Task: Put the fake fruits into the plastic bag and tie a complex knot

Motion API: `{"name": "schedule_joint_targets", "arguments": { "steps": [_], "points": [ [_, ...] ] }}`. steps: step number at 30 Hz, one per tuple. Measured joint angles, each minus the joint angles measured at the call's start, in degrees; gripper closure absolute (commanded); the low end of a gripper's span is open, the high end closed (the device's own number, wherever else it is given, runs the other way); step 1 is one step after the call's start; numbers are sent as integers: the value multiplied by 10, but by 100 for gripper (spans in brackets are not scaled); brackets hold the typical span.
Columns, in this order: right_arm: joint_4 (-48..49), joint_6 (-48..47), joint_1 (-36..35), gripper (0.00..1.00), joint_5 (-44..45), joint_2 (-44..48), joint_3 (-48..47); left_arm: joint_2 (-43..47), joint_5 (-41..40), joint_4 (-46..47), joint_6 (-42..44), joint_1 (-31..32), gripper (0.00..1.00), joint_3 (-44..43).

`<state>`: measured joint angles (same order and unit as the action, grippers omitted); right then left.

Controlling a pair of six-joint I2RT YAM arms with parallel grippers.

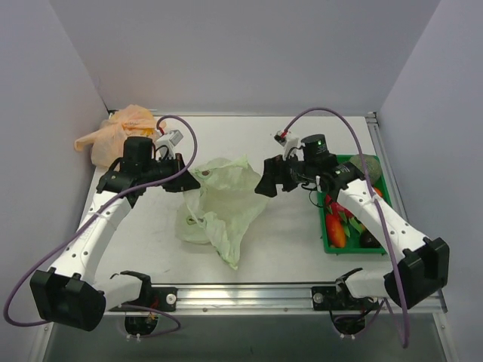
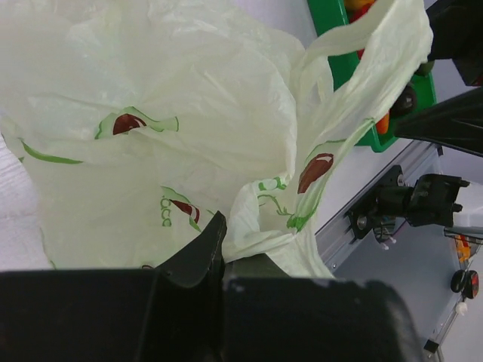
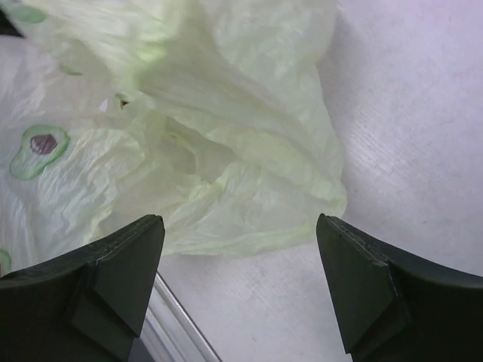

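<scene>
Pale walls on three sides, white worktop (image 1: 287, 249) underneath.

Left jaws: clenched, pinching a gathered fold of the plastic bag (image 1: 219, 207) at its upper left edge. In the left wrist view the thin green film (image 2: 151, 113) bunches right at the tips and spreads away in crinkled sheets. One loop handle (image 2: 377, 53) stretches up toward the right.

Right jaws: released, standing wide apart at the bag's upper right edge. In the right wrist view the bag (image 3: 189, 113) lies ahead of the gap, touching neither side, with bare worktop (image 3: 407, 136) to its right.

Bag: translucent pale green with avocado prints (image 3: 41, 147). It is lying slack and rumpled at mid-worktop between the two arms, its lower end trailing toward the near edge. Cannot tell whether anything is inside.

Fake fruits (image 1: 337, 230): in a green tray (image 1: 355, 250) at the right side of the worktop, partly hidden under the right arm; red, orange and dark pieces show. The tray's corner (image 2: 332, 30) also appears beyond the bag in the left wrist view.

Peach-orange bag (image 1: 113, 132): far left corner, well apart from the green one.
</scene>
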<state>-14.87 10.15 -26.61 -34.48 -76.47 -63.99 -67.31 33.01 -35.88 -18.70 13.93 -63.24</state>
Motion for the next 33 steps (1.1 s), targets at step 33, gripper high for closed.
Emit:
{"name": "schedule_joint_targets", "arguments": {
  "steps": [33],
  "points": [
    [-405, -372, 364, 0, 150, 2, -97, 7, -50, 44, -66, 26, 98, 31]
  ]
}}
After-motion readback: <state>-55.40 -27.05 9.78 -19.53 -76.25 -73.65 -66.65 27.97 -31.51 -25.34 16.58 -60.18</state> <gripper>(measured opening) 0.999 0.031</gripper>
